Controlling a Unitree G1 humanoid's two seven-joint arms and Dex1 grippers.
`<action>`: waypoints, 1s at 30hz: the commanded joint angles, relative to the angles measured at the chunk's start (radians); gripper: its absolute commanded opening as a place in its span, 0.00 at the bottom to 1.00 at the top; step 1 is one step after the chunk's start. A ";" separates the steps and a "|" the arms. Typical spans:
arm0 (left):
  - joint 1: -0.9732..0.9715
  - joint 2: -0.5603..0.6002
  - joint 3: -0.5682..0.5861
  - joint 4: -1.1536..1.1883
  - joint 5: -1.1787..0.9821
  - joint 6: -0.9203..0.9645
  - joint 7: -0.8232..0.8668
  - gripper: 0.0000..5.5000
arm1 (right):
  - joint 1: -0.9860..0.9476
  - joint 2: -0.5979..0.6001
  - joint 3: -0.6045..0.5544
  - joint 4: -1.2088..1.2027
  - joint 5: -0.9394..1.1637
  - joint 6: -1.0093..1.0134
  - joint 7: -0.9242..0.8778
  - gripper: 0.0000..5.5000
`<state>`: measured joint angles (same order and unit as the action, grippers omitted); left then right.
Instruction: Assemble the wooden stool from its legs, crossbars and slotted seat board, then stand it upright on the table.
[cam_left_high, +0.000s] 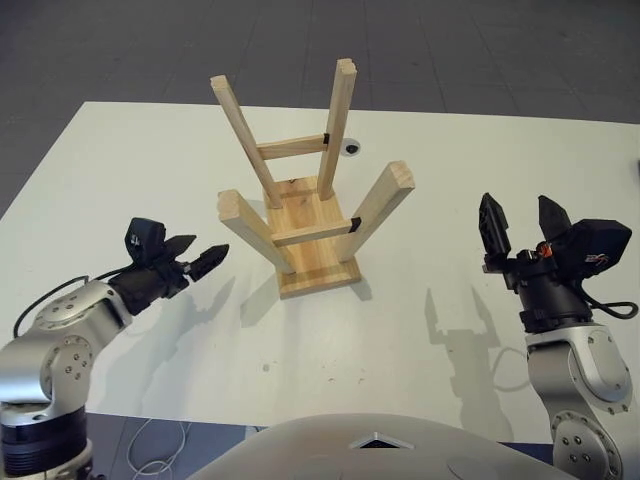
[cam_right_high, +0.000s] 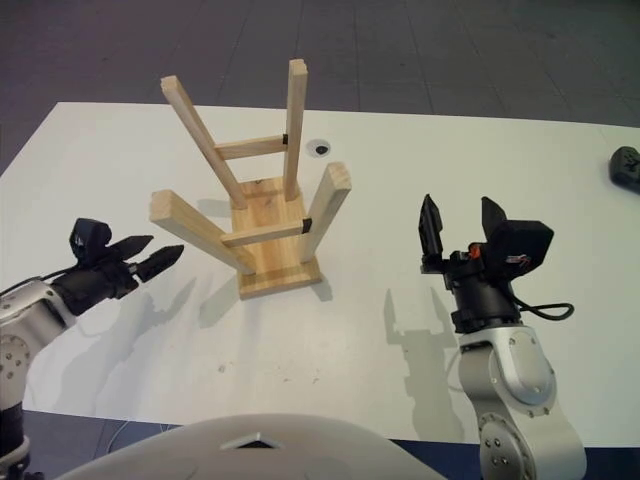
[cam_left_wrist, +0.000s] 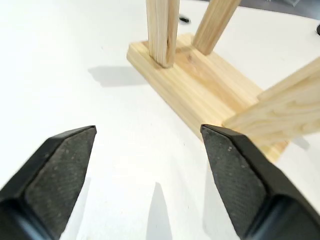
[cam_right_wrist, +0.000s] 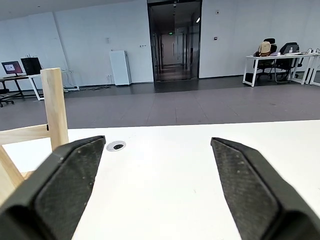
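white walls (cam_right_wrist: 85, 45), grey floor (cam_right_wrist: 200, 105), desks (cam_right_wrist: 280, 62)

Pale grained wooden stool (cam_left_high: 320, 262), small black brackets (cam_left_high: 354, 224), white table (cam_left_high: 120, 180), dark grey floor (cam_left_high: 100, 40)

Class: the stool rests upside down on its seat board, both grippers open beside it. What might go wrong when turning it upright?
1. Lifting by one splayed leg may lever its joint in the seat board loose, or tip the stool.
2. The left gripper and right gripper stand apart from it on opposite sides; uneven grasps might drop it mid-turn onto the table.
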<state>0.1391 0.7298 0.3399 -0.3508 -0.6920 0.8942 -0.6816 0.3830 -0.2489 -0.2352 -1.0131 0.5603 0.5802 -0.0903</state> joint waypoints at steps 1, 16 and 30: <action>-0.059 0.089 -0.112 -0.022 -0.023 -0.049 -0.209 0.57 | -0.010 0.000 -0.004 0.021 -0.006 -0.009 0.016 0.59; -0.335 -0.125 -0.333 0.011 0.179 -0.328 -0.110 0.09 | -0.053 -0.001 0.021 0.043 0.009 0.021 0.037 0.11; -0.480 -0.386 -0.280 -0.037 0.210 -0.258 0.322 0.00 | -0.475 -0.171 0.006 0.564 -0.008 -0.043 0.318 0.01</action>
<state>-0.3151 0.4005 0.0760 -0.3262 -0.4952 0.6046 -0.4431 0.0181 -0.3796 -0.2343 -0.5786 0.5744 0.5605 0.1687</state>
